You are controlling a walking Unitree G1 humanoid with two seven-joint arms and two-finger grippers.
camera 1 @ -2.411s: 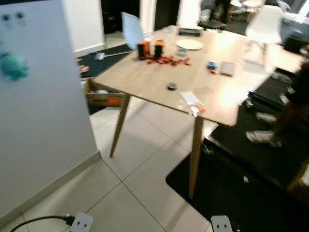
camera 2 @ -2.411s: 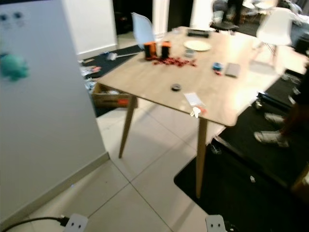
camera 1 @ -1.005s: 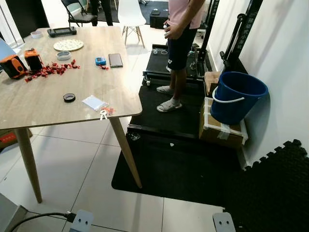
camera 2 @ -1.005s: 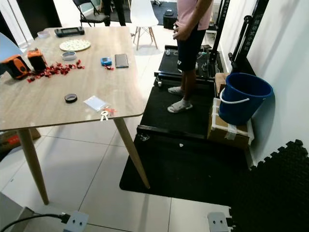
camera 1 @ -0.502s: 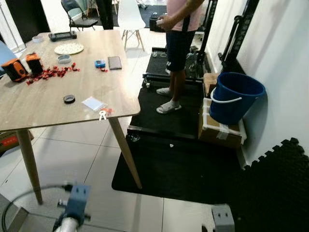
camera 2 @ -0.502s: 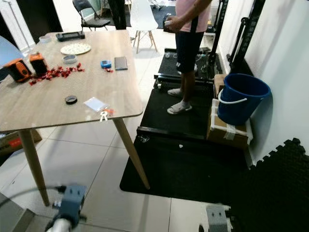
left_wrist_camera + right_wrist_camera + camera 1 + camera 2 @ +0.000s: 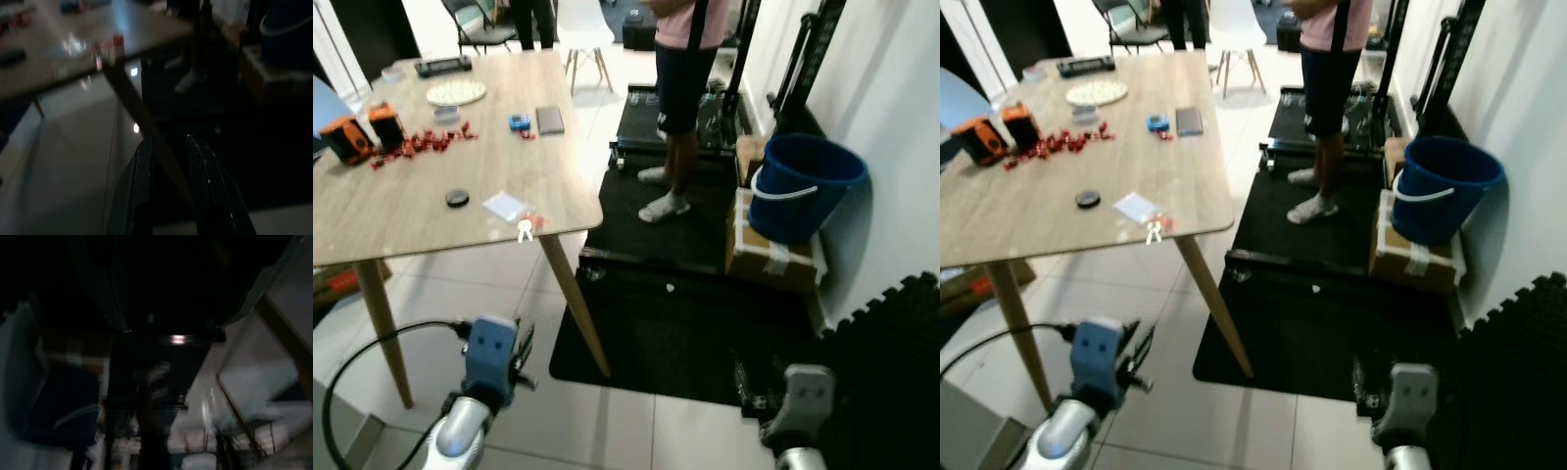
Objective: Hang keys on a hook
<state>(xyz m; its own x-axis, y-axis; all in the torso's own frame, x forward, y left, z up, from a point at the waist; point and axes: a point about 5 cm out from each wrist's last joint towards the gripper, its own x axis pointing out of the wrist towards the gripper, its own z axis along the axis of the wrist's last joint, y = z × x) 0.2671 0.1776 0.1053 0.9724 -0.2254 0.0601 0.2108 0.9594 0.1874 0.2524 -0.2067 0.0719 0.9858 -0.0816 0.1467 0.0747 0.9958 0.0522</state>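
A small bunch of keys (image 7: 525,231) with a red tag lies at the near edge of the wooden table (image 7: 431,220), beside a clear plastic bag (image 7: 504,206). My left gripper (image 7: 521,352) is raised low at the front left, about level with and in front of the table edge, well short of the keys. In the left wrist view its two black fingers (image 7: 145,181) stand apart with nothing between them, and the left gripper (image 7: 168,141) points at the table leg (image 7: 142,117). My right gripper (image 7: 745,387) hangs over the black mat at the front right; the right wrist view is dark and blurred.
A person (image 7: 683,88) stands on the black treadmill mat (image 7: 675,235) just right of the table. A blue bucket (image 7: 806,186) sits on a cardboard box (image 7: 769,257) by the white wall. Black foam tiles (image 7: 891,362) cover the right floor. Orange tools, red bits and a phone lie farther along the table.
The camera swung right from a white panel to the table's corner and the person. In the last half second both arms rose into the bottom of the view.
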